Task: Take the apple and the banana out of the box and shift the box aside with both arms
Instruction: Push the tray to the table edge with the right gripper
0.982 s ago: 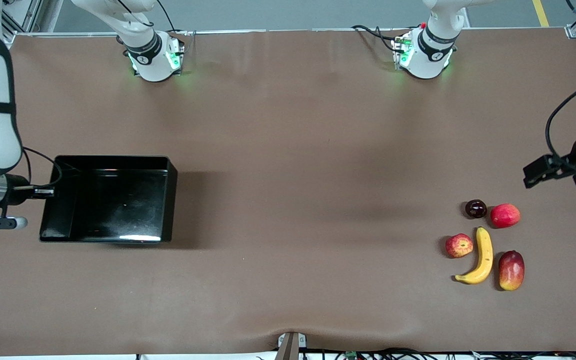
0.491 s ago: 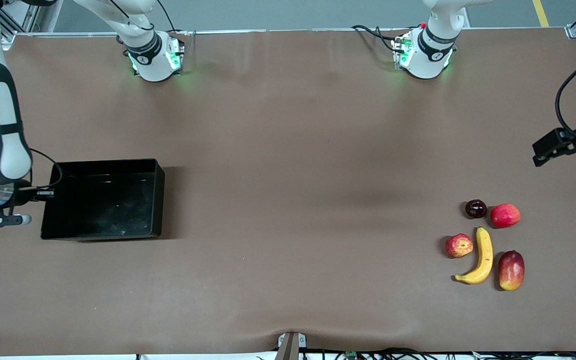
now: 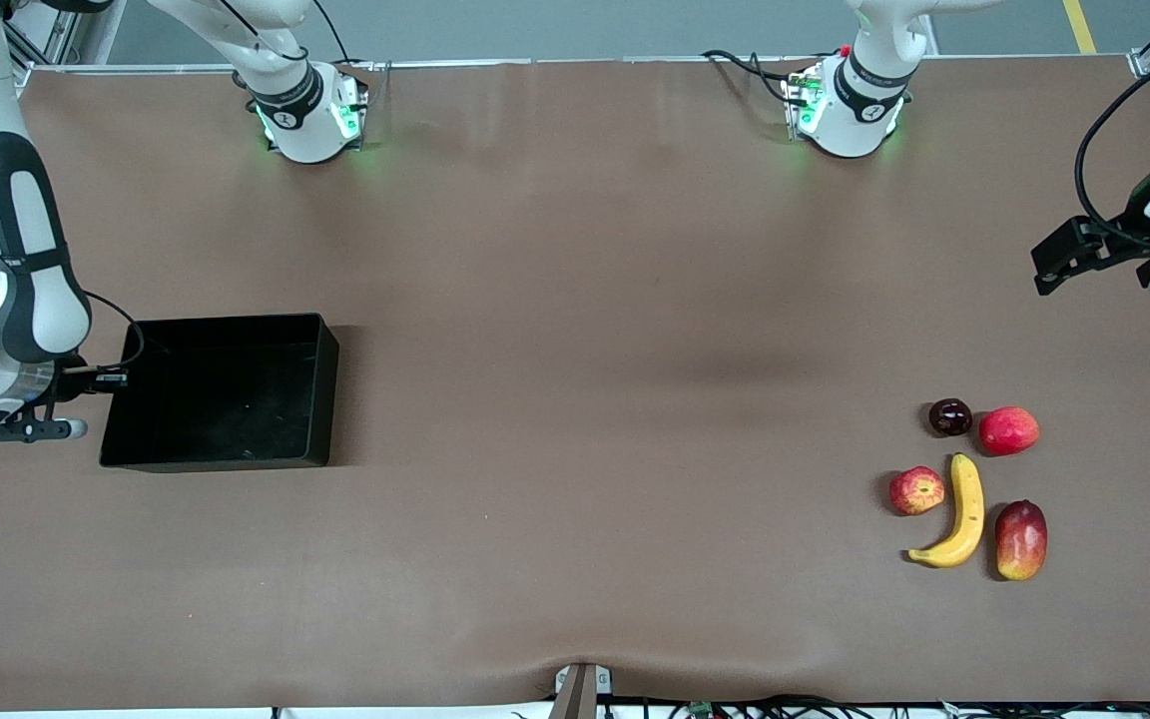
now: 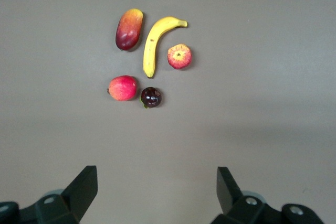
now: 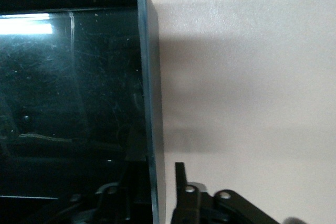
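At four o'clock in the front view lies the oblong red-yellow mango. The long curved yellow banana is beside it, with the small round red-yellow apple at the banana's nine o'clock. At nine o'clock on the table sits the shallow glossy black plastic tray. The right gripper is letting go of its end wall. At two o'clock the left gripper hangs over bare table, jaws spread wide, grasping nothing.
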Robot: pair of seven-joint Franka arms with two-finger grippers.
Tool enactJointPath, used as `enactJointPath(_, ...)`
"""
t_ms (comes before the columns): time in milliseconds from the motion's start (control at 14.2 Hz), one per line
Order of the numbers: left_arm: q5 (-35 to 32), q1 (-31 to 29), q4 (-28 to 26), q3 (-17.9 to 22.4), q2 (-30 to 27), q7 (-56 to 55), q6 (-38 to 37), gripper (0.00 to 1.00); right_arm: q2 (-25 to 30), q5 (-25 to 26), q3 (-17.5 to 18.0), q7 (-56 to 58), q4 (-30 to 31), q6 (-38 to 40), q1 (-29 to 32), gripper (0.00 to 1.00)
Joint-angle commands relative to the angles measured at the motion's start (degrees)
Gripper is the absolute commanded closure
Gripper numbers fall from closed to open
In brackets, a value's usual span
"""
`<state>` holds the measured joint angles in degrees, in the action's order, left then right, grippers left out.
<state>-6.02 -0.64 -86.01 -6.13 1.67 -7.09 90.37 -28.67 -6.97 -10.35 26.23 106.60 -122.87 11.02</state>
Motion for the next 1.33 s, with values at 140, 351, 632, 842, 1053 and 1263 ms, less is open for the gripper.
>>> enactJointPath(140, 3.1, 0.9, -6.2, 1.7, -5.4, -0.1, 1.5, 0.0, 1.3, 0.2, 1.7, 0.5, -8.0, 14.0, 0.8, 0.0)
enactJointPath(351, 4.8, 0.8, -7.0, 1.7, -6.1, -0.1, 1.8, 0.0, 1.4, -0.3, 2.0, 0.4, -16.3, 19.7, 0.2, 0.0)
enactJointPath(632, 5.0, 0.9, -7.1, 1.7, -5.9, -0.2, 1.9, 0.0, 1.1, -0.1, 1.8, 0.5, -28.3, 28.4, -0.1, 0.0)
enactJointPath(842, 5.9, 0.9, -6.5, 1.7, -4.8, -0.4, 3.6, 0.0, 1.9, -0.2, 2.1, 0.1, -33.4, 28.7, -3.2, 0.0)
enactJointPath(1053, 6.6, 1.3, -6.5, 1.6, -2.9, -0.8, 5.3, 0.0, 4.5, 0.6, 1.8, -0.4, -33.5, 28.6, -7.7, 0.0)
enactJointPath(1263, 6.5, 1.1, -6.7, 1.4, -2.8, -0.8, 5.4, 0.0, 7.7, 0.6, 1.7, -9.7, -33.5, 30.8, -10.3, 0.0)
